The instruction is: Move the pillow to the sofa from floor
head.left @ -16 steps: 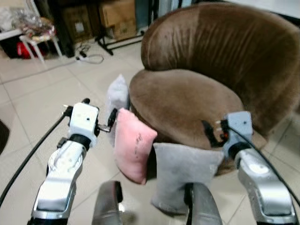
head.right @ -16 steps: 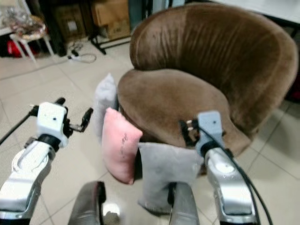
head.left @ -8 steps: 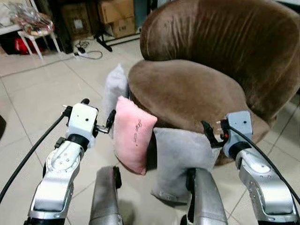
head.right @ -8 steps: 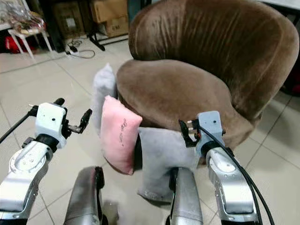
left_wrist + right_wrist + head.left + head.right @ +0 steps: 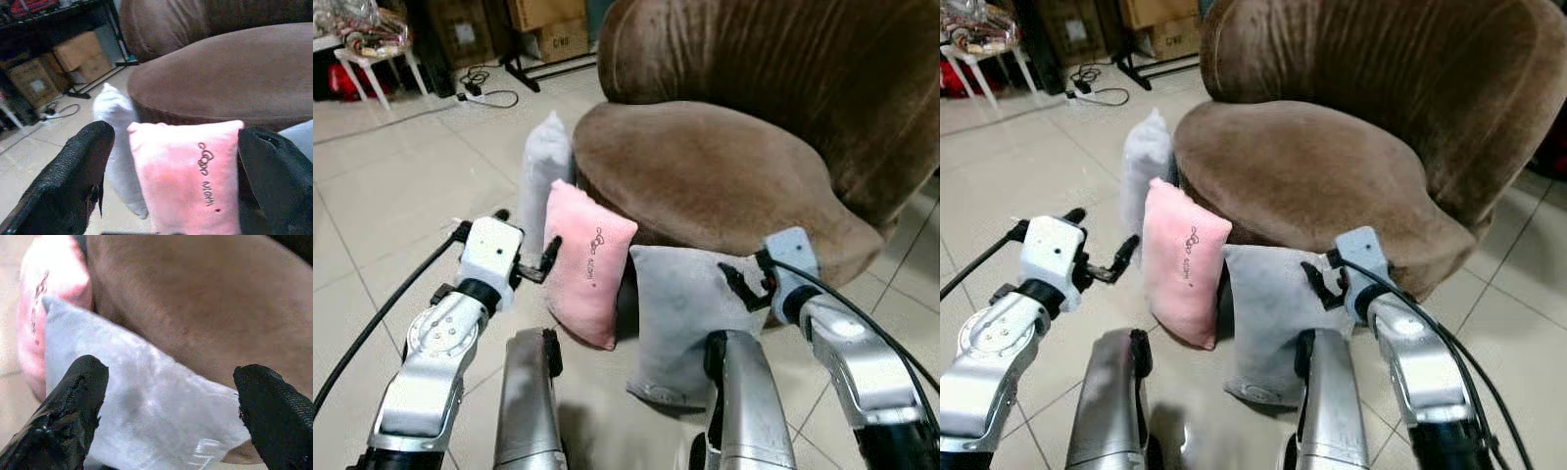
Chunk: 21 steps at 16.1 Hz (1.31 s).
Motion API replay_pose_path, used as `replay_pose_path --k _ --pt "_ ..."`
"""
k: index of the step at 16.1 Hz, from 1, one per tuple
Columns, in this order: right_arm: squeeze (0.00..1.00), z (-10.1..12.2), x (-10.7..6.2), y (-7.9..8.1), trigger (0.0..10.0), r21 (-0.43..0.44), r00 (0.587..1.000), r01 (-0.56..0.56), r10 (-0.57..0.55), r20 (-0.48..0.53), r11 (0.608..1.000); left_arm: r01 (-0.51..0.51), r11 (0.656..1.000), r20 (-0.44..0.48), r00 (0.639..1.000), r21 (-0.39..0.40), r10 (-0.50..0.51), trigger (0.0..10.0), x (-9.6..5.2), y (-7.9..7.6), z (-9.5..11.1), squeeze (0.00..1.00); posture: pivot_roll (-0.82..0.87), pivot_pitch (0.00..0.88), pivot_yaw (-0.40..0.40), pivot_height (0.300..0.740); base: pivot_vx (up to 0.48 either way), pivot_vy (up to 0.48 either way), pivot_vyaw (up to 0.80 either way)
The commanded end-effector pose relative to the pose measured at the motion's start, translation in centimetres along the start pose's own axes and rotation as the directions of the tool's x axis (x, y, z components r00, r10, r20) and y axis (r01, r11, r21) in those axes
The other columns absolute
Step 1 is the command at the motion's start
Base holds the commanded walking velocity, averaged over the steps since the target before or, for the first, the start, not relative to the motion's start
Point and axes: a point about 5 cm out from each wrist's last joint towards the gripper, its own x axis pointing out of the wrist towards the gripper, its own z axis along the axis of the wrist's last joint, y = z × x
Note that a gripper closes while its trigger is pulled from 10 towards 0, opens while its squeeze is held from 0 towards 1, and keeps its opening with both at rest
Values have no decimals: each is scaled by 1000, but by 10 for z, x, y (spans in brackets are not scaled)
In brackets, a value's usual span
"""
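Observation:
Three pillows stand on the floor, leaning against the front of the brown sofa (image 5: 705, 166): a pink pillow (image 5: 586, 261) with dark writing, a grey pillow (image 5: 685, 318) to its right, and a pale grey pillow (image 5: 544, 171) behind the pink one. My left gripper (image 5: 524, 245) is open and hovers just left of the pink pillow's upper edge. In the left wrist view the pink pillow (image 5: 188, 176) lies between the fingers (image 5: 68, 181). My right gripper (image 5: 744, 284) is open at the grey pillow's top right corner; the right wrist view shows the grey pillow (image 5: 142, 416) between its fingers.
Tiled floor (image 5: 382, 225) spreads to the left. At the back stand cardboard boxes (image 5: 543, 24), a small white table (image 5: 372, 59) and cables (image 5: 484, 98) on the floor. My own silver legs (image 5: 529, 411) show at the bottom.
The camera has tilted down and moved closer, so the pillows and sofa look larger. Both grippers sit closer to the pillows, the right one now at the grey pillow's top.

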Motion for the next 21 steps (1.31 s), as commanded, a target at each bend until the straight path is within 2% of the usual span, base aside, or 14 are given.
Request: replay_pose_path --k 1,2,6,7,9,10,11,12,15,16,17,21 --pt "1000 -4 7 3 10000 -36 999 -46 45 -30 998 66 998 -24 998 -3 -66 10000 3 -1 -2 0 -55 0 18 427 0 0 0" --pt "1000 -11 18 7 10000 -38 990 -115 111 -83 993 148 989 -42 988 -5 -148 10000 3 -4 -4 0 -38 0 27 427 0 0 0" --pt "1000 -20 47 19 10000 -13 954 -214 206 -218 977 306 952 -90 949 32 -302 10000 6 -4 -7 0 -41 0 52 427 0 0 0" --pt "1000 -25 56 17 10000 -20 957 -157 147 -249 987 332 942 -95 940 36 -328 10000 7 -4 -6 0 -38 0 56 427 0 0 0" --pt "1000 -28 62 16 10000 -37 958 -98 84 -273 994 347 937 -100 935 42 -341 10000 7 -4 -5 0 -36 0 58 427 0 0 0" --pt "0 -32 66 15 10000 -73 954 -36 12 -301 997 360 932 -108 929 51 -353 10000 7 -3 -5 0 -33 0 63 427 0 0 0" --pt "0 -32 66 15 10000 -73 954 -36 12 -301 997 360 932 -108 929 51 -353 10000 7 -3 -5 0 -33 0 63 427 0 0 0" --pt "0 -32 71 11 10000 -147 948 35 -79 -307 989 375 925 -115 923 57 -367 10000 7 -2 -6 0 -32 0 65 427 0 0 0" --pt "0 -31 75 14 10000 -193 944 22 -84 -319 981 391 918 -120 916 61 -382 10000 7 -1 -5 0 -33 0 73 427 0 0 0" --pt "0 -39 77 23 3569 -276 929 -37 -69 -363 960 406 911 -128 909 67 -396 10000 7 -2 -6 0 -33 0 73 427 0 0 0" --pt "0 -41 77 25 0 -284 926 -50 -62 -372 957 410 909 -131 907 70 -399 10000 7 -2 -6 0 -24 0 70 427 0 0 0" --pt "0 -49 77 33 0 -263 920 -60 -48 -388 963 423 904 -141 900 60 -412 10000 5 -2 -6 0 -21 0 69 427 0 0 0"
